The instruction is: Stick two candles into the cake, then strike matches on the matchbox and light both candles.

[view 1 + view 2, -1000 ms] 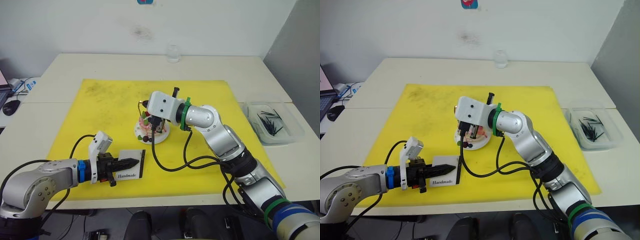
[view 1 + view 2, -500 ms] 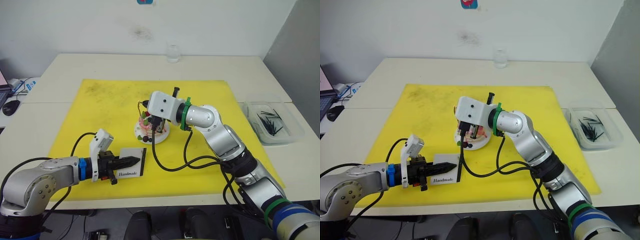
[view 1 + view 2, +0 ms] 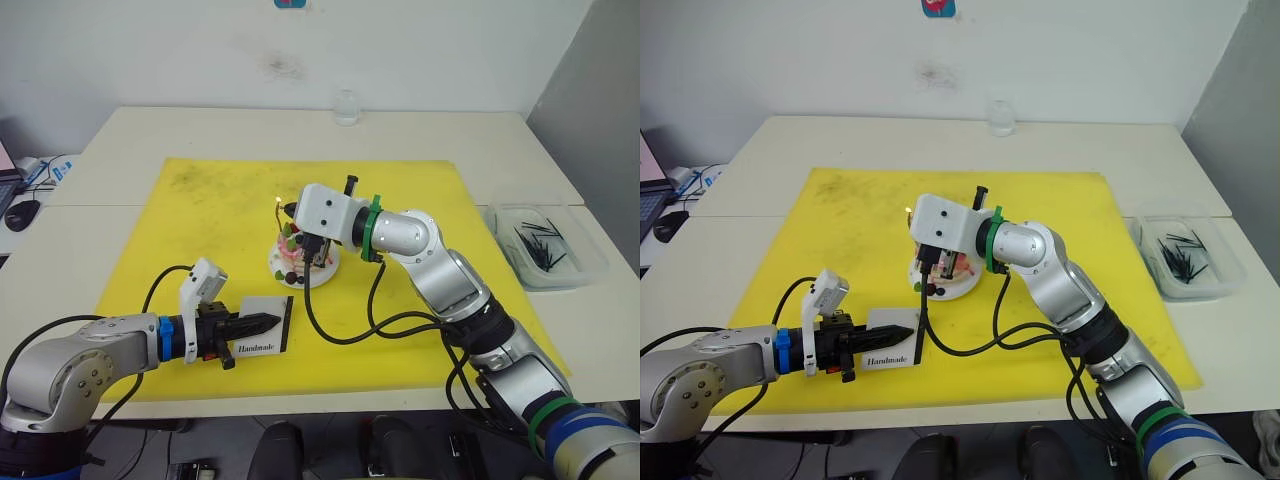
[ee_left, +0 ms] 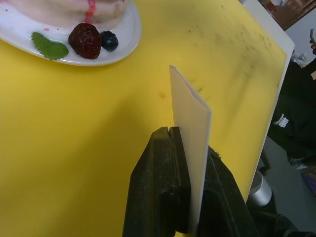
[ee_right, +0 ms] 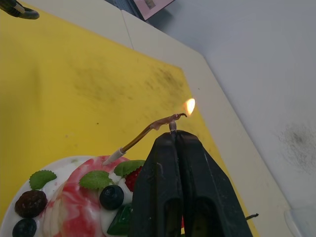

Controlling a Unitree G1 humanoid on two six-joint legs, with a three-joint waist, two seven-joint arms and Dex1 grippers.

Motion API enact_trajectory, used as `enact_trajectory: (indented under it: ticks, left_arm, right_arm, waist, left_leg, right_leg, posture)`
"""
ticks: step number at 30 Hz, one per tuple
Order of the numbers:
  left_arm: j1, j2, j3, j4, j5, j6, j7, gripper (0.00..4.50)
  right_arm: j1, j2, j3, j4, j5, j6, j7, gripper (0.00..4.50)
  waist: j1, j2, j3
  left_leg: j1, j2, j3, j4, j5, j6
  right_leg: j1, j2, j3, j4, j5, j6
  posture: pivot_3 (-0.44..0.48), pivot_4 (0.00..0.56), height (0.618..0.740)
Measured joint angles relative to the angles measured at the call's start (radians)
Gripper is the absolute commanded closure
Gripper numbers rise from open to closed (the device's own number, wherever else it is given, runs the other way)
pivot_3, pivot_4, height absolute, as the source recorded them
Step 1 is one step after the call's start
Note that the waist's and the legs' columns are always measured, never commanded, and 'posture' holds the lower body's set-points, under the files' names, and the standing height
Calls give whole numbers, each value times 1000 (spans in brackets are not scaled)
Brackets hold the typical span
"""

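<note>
Matchbox [image 3: 262, 329] sits near the yellow mat's [image 3: 200, 200] front edge, pinched on its edge by the left gripper [image 3: 262, 323]. Cake [image 3: 944, 272] sits mid-mat. Over it, the right gripper [image 5: 174, 134] is closed on a burning match [image 5: 174, 121] beside a bent candle [image 5: 143, 132].

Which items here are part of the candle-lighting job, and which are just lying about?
Part of the job:
- cake on its plate
- lit candle in the cake
- matchbox, clamped in the left claw
- right claw, shut at the flame
- clear tray holding dark matches

Lying about:
- small glass jar
- yellow mat
</note>
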Motion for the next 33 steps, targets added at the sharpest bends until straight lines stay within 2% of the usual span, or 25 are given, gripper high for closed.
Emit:
enact_trajectory:
  ticks: [23,28,33]
  left_arm:
    - [0,0,-1,0,0,0,-1,4500]
    - [-2,-7,-5,1,1,-1,-1,4500]
    - [-4,-20,-18,1,1,-3,-1,4500]
  right_arm:
    - [8,-8,0,-15,2,20,13,4484]
    - [74,-86,-33,-166,67,81,95,4484]
    - [136,-190,-147,-353,161,201,151,4484]
  waist:
    - [0,0,0]
    - [3,0,0]
    - [5,0,0]
  left_leg:
    - [0,0,0,0,0,0]
    - [-1,0,0,0,0,0]
    - [-1,-1,-1,0,0,0]
  right_leg:
    - [0,0,0,0,0,0]
    - [0,-1,-1,-1,0,0]
    - [0,-1,-2,-1,0,0]
  posture:
    - [0,150,740]
    - [0,150,740]
    - [0,150,740]
